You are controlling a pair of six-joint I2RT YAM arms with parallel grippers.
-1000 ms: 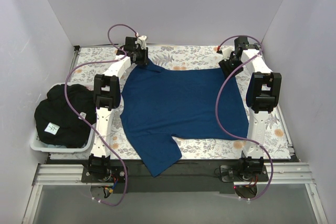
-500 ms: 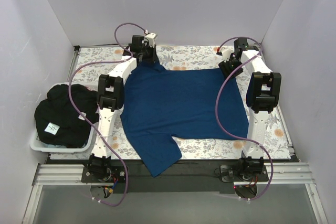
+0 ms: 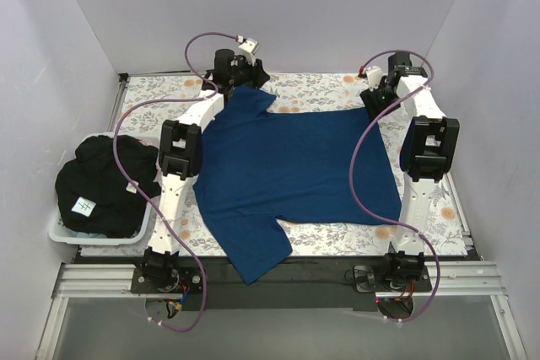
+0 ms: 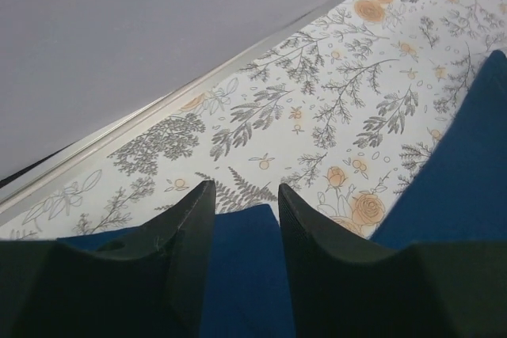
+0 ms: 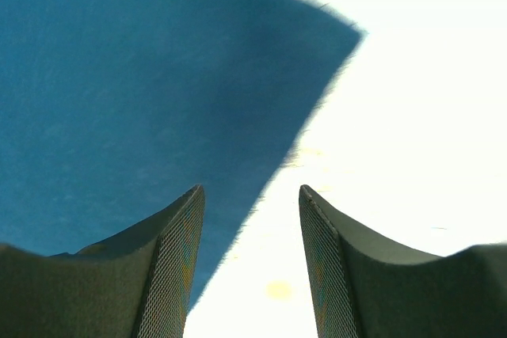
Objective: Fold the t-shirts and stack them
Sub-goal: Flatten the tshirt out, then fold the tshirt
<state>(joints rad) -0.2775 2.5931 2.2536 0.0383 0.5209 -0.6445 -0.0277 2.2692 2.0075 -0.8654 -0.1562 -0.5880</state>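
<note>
A plain dark royal blue t-shirt (image 3: 287, 166) lies spread on the floral cloth (image 3: 316, 86). My left gripper (image 3: 245, 75) is at the shirt's far left corner. It is opening around a flap of blue cloth (image 4: 245, 275), which sits between its fingers (image 4: 194, 219) and is lifted a little off the cloth. My right gripper (image 3: 374, 97) hangs open over the shirt's far right corner (image 5: 119, 77) and holds nothing. The shirt's edge runs diagonally under its left finger (image 5: 178, 235). A black t-shirt (image 3: 105, 179) with a small white tag lies bunched in a tub at the left.
The white tub (image 3: 63, 233) stands at the table's left edge. The blue shirt's near sleeve (image 3: 257, 259) hangs over the front edge onto the black rail. White walls close in the back and both sides. The floral cloth (image 4: 317, 100) looks washed out in the right wrist view (image 5: 412, 116).
My left gripper moved right and toward the back wall, dragging the shirt's far left corner with it. My right gripper drew back from the shirt's far right corner toward the back wall.
</note>
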